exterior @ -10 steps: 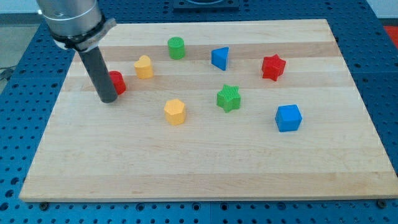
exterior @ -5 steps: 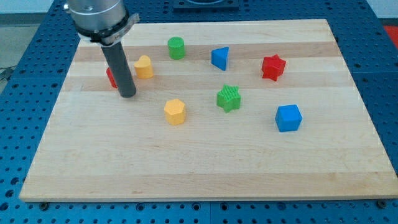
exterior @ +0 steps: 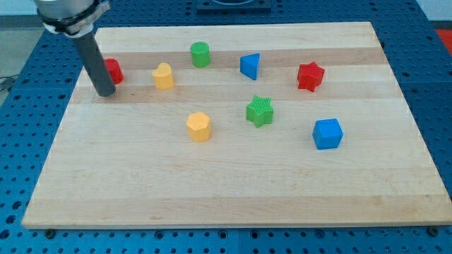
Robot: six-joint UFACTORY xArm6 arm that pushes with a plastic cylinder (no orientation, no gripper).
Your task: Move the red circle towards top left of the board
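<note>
A small red plastic circle block (exterior: 113, 70) sits near the far left corner of the wooden board (exterior: 233, 190), touching the dark rod. The rod's tip (exterior: 105, 92), with no jaws to open or close, rests at its near-left side. The block likely slides lightly and rigidly; push its near-right face. Eight blocks: two red, two yellow, two green, two blue.

Looked like a robotics lab or test bench — not a home. Showed a pale wooden board (exterior: 233, 176) laid on a blue perforated metal table (exterior: 14, 212), its grid of mounting holes visible from 3 to 9 o'clock. Carried small printed coloured blocks — and a dark industrial arm at 10 o'clock.
</note>
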